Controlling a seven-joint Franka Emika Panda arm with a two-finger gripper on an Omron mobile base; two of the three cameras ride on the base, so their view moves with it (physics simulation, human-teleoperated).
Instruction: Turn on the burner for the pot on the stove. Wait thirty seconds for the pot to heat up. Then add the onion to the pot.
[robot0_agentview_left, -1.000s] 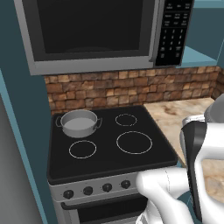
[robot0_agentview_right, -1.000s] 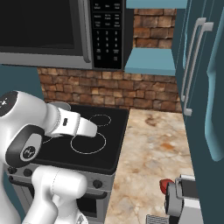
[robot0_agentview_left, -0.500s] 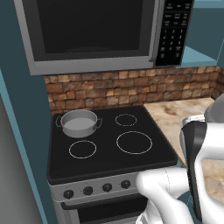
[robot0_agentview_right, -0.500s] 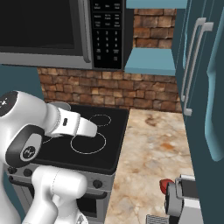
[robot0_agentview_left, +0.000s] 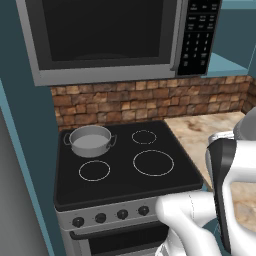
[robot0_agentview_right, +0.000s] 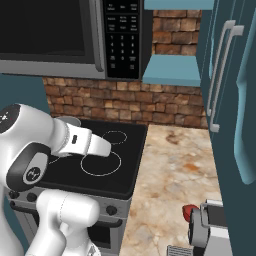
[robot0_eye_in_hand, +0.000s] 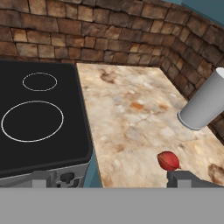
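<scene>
Hand view shows the tool (robot0_eye_in_hand: 111, 178) wide open and empty; the onion (robot0_eye_in_hand: 168, 161) lies on the desk (robot0_eye_in_hand: 131, 113), the pot (robot0_agentview_left: 90, 140) on the stove (robot0_agentview_left: 120, 170). Risk: adding onion before any burner heats.

Even, flat light (sharp throughout)

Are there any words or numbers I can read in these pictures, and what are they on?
Microwave keypad: rows of small pale marks on the black buttons, too blurred to read.
Same keypad in the right base view: still too small to read.
Stove knobs: no marks can be made out.
Cooktop: thin white rings, no words.
Robot arm: a small pale sign on the dark joint, not readable.
</scene>
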